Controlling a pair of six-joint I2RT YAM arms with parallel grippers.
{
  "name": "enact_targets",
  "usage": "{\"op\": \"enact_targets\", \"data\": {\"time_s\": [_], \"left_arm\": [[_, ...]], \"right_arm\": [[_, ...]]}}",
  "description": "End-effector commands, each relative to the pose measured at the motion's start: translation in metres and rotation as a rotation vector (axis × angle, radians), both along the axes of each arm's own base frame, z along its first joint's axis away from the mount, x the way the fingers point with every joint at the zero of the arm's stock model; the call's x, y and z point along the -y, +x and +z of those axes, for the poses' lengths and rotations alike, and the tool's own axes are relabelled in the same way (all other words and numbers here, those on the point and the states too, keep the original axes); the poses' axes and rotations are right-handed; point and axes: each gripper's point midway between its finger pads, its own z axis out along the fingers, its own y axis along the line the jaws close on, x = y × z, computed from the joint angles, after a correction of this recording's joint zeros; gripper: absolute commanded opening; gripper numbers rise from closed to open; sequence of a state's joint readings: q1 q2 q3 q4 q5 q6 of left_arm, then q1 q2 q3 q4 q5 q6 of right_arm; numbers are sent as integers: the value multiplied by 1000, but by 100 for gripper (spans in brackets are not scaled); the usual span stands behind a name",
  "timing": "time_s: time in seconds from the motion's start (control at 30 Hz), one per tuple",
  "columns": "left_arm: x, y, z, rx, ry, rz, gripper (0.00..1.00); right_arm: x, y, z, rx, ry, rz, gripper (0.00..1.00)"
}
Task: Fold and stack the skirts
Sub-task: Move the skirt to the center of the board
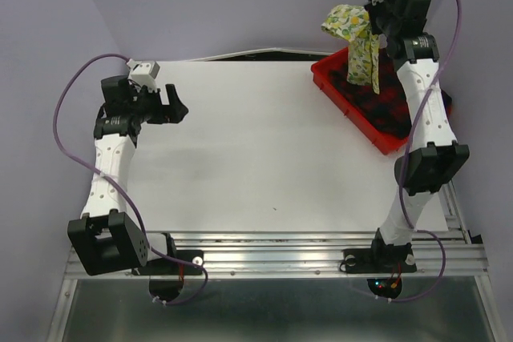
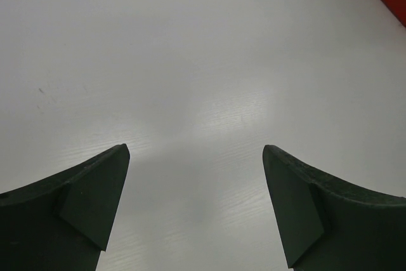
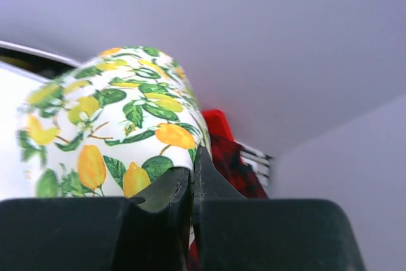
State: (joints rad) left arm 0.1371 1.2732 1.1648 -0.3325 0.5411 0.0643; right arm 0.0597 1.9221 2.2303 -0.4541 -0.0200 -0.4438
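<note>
Right gripper (image 3: pixel 192 164) clenches a thin fold of lemon skirt (image 1: pixel 346 23) above the tray (image 1: pixel 383 144); it could slip. Left gripper (image 2: pixel 195 150) gapes idle.

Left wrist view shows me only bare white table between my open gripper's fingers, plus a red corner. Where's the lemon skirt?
Observer: The right gripper is shut on the lemon skirt, holding it up over the red tray at the far right of the table.
Operator: And the plaid one?
Observer: The plaid skirt lies in that tray, below the hanging lemon skirt.
Operator: Where's my left gripper in all that?
Observer: The left gripper is over the far-left part of the table, apart from both skirts.
</note>
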Motion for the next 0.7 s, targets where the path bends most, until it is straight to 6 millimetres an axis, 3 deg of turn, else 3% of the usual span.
{"op": "enact_targets", "data": {"time_s": [0.0,0.03,0.07,0.13,0.17,0.2,0.27,0.3,0.33,0.37,0.4,0.5,0.53,0.57,0.67], "left_arm": [[1,7,47,135,-20,-55,98],[1,6,51,146,-19,-57,98],[2,4,58,168,-19,-75,98],[4,0,61,184,-16,-97,98],[6,-4,65,196,-13,-107,97],[5,-6,62,197,-3,-113,97],[6,-11,58,196,10,-124,96],[5,-14,53,198,30,-133,96],[5,-16,50,194,42,-142,96],[6,-21,41,174,60,-169,95],[7,-23,36,150,51,-172,94],[6,-33,8,69,88,-229,90],[5,-39,-4,36,122,-262,88],[3,-41,-17,-2,132,-277,86],[0,-54,-45,-85,186,-343,80]], "right_arm": [[-111,-76,65,64,123,416,1],[-128,-88,63,49,132,468,1],[-167,-105,40,-24,141,575,1],[-200,-134,25,-73,134,670,1],[-216,-142,-10,-150,106,707,1],[-248,-162,-31,-195,80,783,1],[-271,-175,-71,-255,13,817,1],[-293,-195,-118,-354,-22,868,1],[-302,-203,-141,-395,-44,882,2],[-319,-215,-185,-483,-55,906,1],[-321,-213,-204,-521,-50,893,1],[-350,-224,-269,-710,18,891,1],[-359,-222,-275,-744,50,900,1],[-365,-222,-307,-839,71,872,1],[-375,-213,-329,-909,101,830,1]]}}
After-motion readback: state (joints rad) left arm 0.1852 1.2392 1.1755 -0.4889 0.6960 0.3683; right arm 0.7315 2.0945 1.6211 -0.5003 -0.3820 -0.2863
